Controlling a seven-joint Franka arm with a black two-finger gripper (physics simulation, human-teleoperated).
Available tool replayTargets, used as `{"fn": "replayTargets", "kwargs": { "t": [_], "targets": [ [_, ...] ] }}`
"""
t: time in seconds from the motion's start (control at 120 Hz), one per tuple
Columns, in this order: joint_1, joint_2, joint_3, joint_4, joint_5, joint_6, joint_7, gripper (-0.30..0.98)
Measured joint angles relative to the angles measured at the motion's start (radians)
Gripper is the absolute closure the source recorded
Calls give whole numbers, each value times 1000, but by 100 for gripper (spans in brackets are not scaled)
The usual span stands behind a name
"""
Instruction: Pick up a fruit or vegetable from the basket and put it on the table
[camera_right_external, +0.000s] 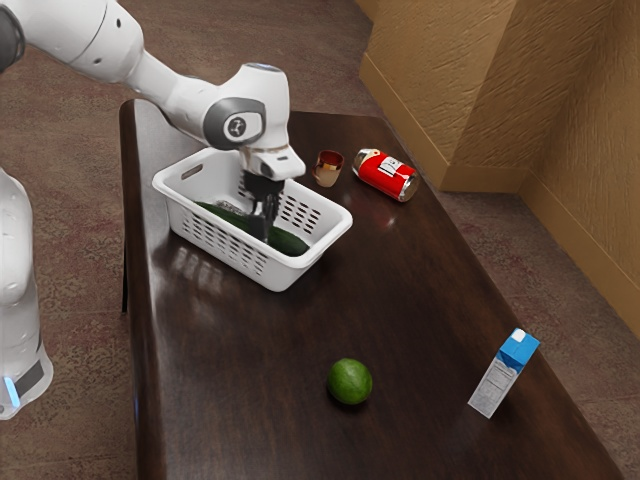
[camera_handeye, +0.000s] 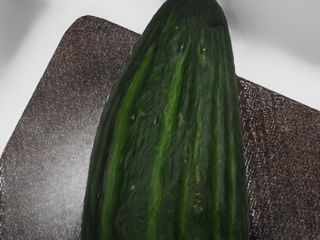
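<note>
The black gripper (camera_right_external: 264, 222) reaches down into the white basket (camera_right_external: 289, 274), right at a long dark green cucumber (camera_right_external: 289, 242) that lies lengthwise inside. Part of the cucumber is hidden behind the gripper. Seen from the hand, the ridged cucumber (camera_handeye: 167, 130) is large and close under the palm, with the basket's white wall (camera_handeye: 280, 42) beyond it. How the gripper stands around the cucumber cannot be made out.
On the table (camera_right_external: 250, 370), a green lime (camera_right_external: 350, 382) lies toward the front and a blue-and-grey carton (camera_right_external: 503, 374) stands near the edge. Past the basket are a copper-coloured mug (camera_right_external: 327, 169) and a red can (camera_right_external: 385, 175).
</note>
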Motion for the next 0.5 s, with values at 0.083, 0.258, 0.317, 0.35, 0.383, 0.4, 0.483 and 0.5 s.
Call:
{"fn": "replayTargets", "kwargs": {
  "t": [0.083, 0.258, 0.317, 0.35, 0.383, 0.4, 0.483, 0.5],
  "targets": [
    [-1, 0, 0, 0, -3, 11, -2, 50],
    [-3, -2, 0, 0, -15, 30, -4, 48],
    [-3, -14, 0, 0, -18, 35, -5, 50],
    [-3, -30, 0, 0, -19, 38, -6, 51],
    [-4, -52, -1, 0, -19, 40, -8, 52],
    [-4, -64, -2, 1, -18, 41, -9, 52],
    [-2, -128, -17, 8, -11, 45, -16, 52],
    [-1, -143, -19, 9, -9, 45, -18, 52]
  ]
}}
